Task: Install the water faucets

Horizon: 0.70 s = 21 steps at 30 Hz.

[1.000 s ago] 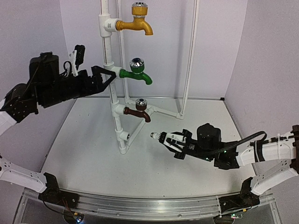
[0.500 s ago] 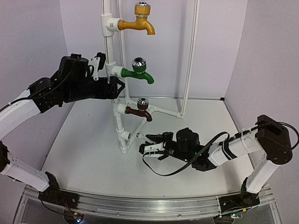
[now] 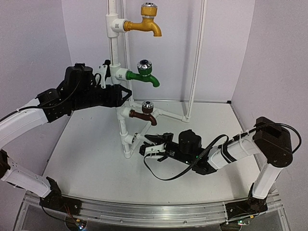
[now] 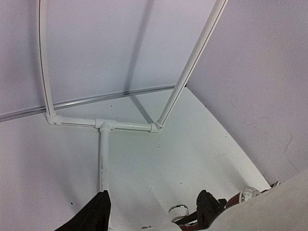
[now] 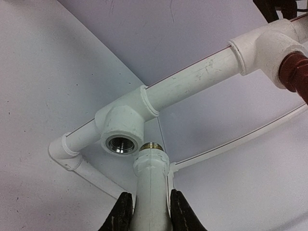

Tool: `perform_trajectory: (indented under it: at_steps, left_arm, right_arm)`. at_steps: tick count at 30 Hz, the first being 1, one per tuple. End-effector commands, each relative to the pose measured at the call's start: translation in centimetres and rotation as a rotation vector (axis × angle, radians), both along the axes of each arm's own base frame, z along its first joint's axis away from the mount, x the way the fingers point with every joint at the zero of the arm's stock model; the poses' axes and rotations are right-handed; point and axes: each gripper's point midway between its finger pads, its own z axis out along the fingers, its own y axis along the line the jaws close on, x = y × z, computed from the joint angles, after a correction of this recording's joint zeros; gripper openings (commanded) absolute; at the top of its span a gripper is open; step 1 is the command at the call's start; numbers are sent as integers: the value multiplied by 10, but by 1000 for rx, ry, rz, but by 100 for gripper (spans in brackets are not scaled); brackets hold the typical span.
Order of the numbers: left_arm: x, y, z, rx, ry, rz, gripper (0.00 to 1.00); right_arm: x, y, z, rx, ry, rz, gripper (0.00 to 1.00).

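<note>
the white faucet is pinched in the right jaws by its body, low over the counter. its long axis runs straight out from the jaws, with the threaded end leading toward the stand. that end sits just beside the open socket of the lowest tee. in the wrist view it is off to the right and a touch low, not yet entered. socket and thread roughly face each other, so the move looks like a small sideways shift and then a push in. the left jaws stand spread by the upright pipe, higher up; whether they touch it i cannot tell. the right arm is the nearer.
</note>
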Motion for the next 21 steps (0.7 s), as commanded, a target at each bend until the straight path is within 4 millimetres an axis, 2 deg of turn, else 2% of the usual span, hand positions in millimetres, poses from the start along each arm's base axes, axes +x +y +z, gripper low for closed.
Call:
perform_trajectory:
  at_steps: [1,6,11,15,21]
  left_arm:
    - [-1,11,19,26,-169,-18,55]
    - [0,19,10,37,-194,1,31]
    - [7,21,4,15,-155,40,10]
    - [5,20,1,7,-136,29,1]
    - [2,20,0,-1,-114,20,0]
  right_arm:
    - [2,2,23,94,-23,4,0]
    - [-3,-3,27,113,10,11,0]
    - [-3,1,18,76,-2,8,0]
    - [-1,6,19,45,-77,-9,0]
    - [2,15,17,-14,-169,-1,0]
